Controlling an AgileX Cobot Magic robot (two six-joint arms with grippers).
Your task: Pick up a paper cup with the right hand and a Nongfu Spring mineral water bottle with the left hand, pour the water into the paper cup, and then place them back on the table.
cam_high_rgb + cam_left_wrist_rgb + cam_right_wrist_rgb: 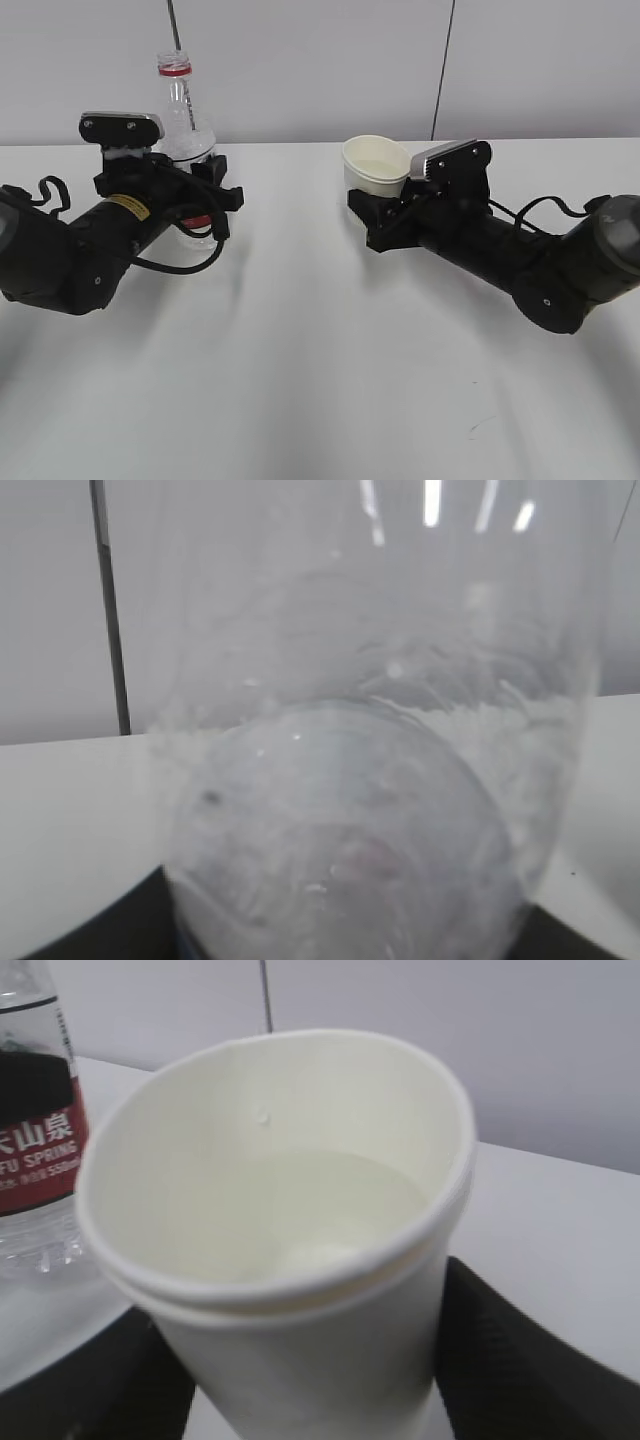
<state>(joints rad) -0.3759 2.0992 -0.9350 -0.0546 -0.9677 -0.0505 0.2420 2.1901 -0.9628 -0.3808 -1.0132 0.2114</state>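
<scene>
The left hand's fingers [205, 195] are closed around the lower body of the water bottle [185, 105], which stands upright at the back left of the tabletop [320, 380], its neck bare of a cap as far as the exterior view shows. The right hand's fingers [385, 212] clasp the paper cup [376, 165] low on its wall; the cup sits near the middle, tipped slightly toward the camera. In the right wrist view the cup [290, 1250] appears to hold water, and the bottle's red label [35, 1145] shows to its left.

Both things sit low, at or just above the tabletop; contact cannot be told. With water in the cup, the pour seems done and the putting-down is in hand. Next, each should settle flat, cup levelled first, before the fingers open and back straight away.
</scene>
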